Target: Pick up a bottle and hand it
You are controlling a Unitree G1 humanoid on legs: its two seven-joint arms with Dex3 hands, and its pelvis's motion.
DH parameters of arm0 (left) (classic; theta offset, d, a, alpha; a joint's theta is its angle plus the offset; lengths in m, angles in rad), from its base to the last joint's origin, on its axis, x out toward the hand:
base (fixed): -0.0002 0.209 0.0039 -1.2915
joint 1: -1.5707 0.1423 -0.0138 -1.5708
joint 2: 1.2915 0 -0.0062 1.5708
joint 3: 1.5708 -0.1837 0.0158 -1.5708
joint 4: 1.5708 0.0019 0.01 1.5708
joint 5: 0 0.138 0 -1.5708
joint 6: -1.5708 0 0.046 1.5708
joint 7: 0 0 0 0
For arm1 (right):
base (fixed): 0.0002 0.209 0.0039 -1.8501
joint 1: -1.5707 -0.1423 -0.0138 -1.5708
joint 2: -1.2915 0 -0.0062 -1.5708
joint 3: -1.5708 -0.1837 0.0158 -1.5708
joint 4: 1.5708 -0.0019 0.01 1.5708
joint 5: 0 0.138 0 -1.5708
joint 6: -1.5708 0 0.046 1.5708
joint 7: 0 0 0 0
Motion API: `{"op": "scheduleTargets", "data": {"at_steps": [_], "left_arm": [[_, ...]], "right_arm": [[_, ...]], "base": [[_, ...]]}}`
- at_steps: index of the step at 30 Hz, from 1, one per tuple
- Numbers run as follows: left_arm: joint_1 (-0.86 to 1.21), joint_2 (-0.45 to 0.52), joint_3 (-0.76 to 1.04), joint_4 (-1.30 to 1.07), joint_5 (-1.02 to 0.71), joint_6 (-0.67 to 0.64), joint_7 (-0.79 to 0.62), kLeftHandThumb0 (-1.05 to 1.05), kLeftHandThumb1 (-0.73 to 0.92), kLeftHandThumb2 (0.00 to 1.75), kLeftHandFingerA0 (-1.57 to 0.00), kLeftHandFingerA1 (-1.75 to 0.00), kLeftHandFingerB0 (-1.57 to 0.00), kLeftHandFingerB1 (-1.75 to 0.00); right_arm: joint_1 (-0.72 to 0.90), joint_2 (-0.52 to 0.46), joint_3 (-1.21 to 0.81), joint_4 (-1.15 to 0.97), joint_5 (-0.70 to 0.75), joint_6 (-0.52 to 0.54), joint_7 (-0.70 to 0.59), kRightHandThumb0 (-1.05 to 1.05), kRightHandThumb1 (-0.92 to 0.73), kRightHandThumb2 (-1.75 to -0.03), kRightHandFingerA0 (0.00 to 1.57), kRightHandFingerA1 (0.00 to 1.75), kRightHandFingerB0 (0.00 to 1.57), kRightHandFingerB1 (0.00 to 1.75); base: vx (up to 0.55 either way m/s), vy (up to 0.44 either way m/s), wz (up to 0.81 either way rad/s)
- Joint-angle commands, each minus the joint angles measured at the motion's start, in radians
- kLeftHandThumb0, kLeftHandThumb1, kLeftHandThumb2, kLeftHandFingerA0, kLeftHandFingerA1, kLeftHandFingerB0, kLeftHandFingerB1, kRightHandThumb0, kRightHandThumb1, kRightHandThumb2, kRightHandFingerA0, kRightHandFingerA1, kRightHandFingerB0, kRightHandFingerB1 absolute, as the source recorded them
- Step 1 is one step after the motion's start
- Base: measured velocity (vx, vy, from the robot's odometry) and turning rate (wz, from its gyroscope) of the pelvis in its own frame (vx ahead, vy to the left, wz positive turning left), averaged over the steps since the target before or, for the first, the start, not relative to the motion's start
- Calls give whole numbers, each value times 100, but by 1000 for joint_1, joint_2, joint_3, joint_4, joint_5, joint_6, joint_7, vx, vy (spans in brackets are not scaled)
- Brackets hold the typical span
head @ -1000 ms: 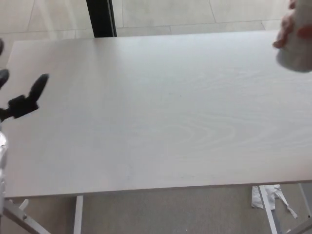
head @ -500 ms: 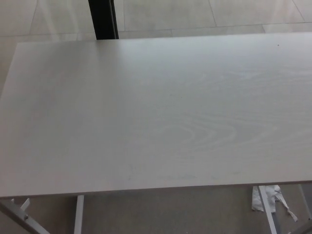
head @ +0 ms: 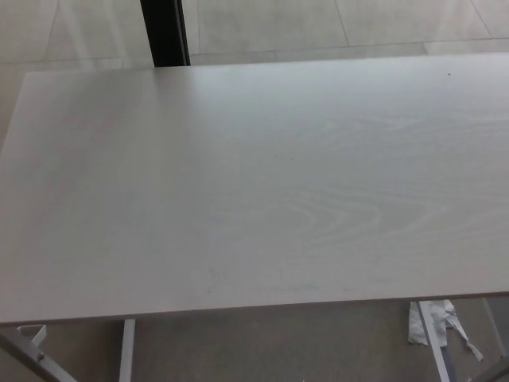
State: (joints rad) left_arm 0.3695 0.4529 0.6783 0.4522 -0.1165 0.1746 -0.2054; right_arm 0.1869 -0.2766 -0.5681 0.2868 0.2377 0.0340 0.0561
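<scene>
Table point(head: 254, 183) filled the frame with no bottle and neither hand in view, so hand state unknown; handover apparently complete.

No legible text or labels anywhere.

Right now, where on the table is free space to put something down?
The whole white table top shows bare, from its far edge by the dark post to its near edge above the crumpled paper on the floor. Nowhere is crowded; no bottle or robot hand shows.
</scene>
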Motion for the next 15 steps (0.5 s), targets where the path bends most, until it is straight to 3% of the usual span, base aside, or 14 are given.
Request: {"op": "scheduleTargets", "data": {"at_steps": [1,2,3,6,7,8,9,10,11,13,14,15], "left_arm": [[-6,-43,21,30,-114,-176,-118,-58,37,53,-71,-53,-49,-38],[-16,-45,28,35,-117,-183,-107,-60,31,72,-67,-59,-44,-47],[-33,-38,30,43,-115,-188,-95,-63,41,54,-73,-53,-48,-37],[-75,-14,29,50,-115,-179,-81,-69,40,54,-77,-55,-48,-38],[-87,-4,25,63,-108,-180,-77,-70,41,54,-96,-62,-49,-39],[-100,5,24,73,-109,-175,-77,-74,33,63,-123,-83,-50,-43],[-113,8,23,89,-116,-172,-87,-70,32,74,-140,-100,-47,-48],[-115,10,22,95,-118,-176,-89,-70,32,74,-140,-100,-47,-48],[-100,6,1,74,-114,-162,-110,-70,32,64,-153,-95,-53,-46],[-94,7,-9,76,-126,-151,-136,-72,37,72,-152,-99,-52,-49],[-94,13,-30,94,-113,-164,-154,-65,34,74,-146,-107,-46,-51],[-106,17,-43,120,-110,-180,-165,-65,34,74,-146,-107,-46,-51]], "right_arm": [[19,-14,-37,-8,14,24,-35,-69,-58,-60,112,157,32,53],[20,-16,-38,0,9,9,-34,-64,-43,-92,130,137,29,60],[17,-18,-41,10,6,0,-37,-67,-62,-61,106,159,31,49],[9,-24,-46,47,-14,-29,-54,-67,-64,-61,104,159,31,47],[3,-20,-53,60,-6,-46,-52,-66,-64,-59,106,161,32,45],[4,-12,-56,60,1,-65,-44,-67,-64,-61,110,165,31,47],[10,0,-59,37,8,-68,-46,-62,-47,-95,135,142,27,60],[11,1,-59,36,9,-69,-47,-62,-47,-95,135,142,27,60],[14,7,-63,33,10,-87,-49,-69,-65,-60,112,164,32,53],[12,14,-71,28,23,-83,-51,-69,-64,-60,111,160,34,54],[8,11,-73,28,17,-71,-65,-64,-63,-59,88,128,35,50],[7,9,-75,24,15,-66,-69,-64,-63,-59,88,128,35,50]], "base": [[0,0,0],[0,0,0],[0,0,0],[0,0,0],[0,0,0],[0,0,0],[0,0,0],[0,0,0],[0,0,0],[0,0,0],[0,0,0],[0,0,0]]}}
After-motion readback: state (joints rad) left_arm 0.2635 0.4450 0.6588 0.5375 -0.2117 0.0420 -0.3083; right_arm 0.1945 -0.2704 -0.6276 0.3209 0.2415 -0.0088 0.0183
